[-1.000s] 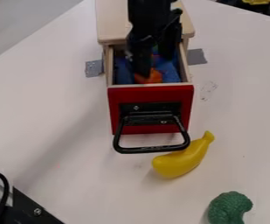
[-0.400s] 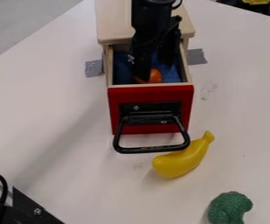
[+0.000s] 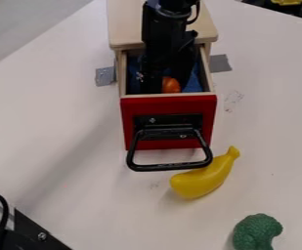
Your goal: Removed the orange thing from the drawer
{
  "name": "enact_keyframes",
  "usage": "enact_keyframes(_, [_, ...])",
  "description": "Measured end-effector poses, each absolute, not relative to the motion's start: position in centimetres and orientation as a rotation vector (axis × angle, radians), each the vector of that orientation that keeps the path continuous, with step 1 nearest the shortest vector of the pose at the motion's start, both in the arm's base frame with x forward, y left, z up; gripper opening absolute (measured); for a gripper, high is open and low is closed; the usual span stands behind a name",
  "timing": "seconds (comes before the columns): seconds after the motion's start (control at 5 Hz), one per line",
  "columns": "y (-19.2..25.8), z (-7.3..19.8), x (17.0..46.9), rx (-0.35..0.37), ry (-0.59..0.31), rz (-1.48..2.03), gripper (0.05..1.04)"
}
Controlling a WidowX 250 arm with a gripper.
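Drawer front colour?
Red on the drawer front, with a black handle; it shows best in the camera view.

The banana [image 3: 205, 177] lies before the drawer [image 3: 169, 105] (the broccoli [image 3: 257, 231] further right).

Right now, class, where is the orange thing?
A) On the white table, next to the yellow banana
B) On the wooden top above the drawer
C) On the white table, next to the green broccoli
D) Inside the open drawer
D: the orange thing is inside the open drawer, just behind the red front panel, with blue material beside it.
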State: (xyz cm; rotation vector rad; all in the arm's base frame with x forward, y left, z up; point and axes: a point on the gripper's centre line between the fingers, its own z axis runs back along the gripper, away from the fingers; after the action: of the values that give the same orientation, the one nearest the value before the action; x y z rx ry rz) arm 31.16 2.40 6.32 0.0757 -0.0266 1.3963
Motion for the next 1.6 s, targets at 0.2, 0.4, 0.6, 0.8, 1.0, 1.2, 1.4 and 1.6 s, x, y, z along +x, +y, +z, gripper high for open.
enact_keyframes(0.2, [2.7,5.3,30.7,0.108,-0.025,1.376,1.0])
enact_keyframes(0.4, [2.8,4.6,30.5,0.126,-0.021,1.366,0.945])
enact_keyframes(0.6, [2.9,4.3,30.3,0.134,-0.019,1.362,0.684])
enact_keyframes(0.8, [2.5,4.5,29.9,0.124,-0.008,1.356,0.656])
enact_keyframes(1.0, [2.1,5.6,29.7,0.106,-0.005,1.332,0.656])
enact_keyframes(1.2, [1.2,8.8,29.6,0.054,-0.012,1.294,0.656])
enact_keyframes(1.4, [0.3,11.2,29.6,0.001,-0.019,1.257,0.656])
enact_keyframes(1.6, [-0.1,12.8,29.6,-0.041,-0.026,1.234,0.656])
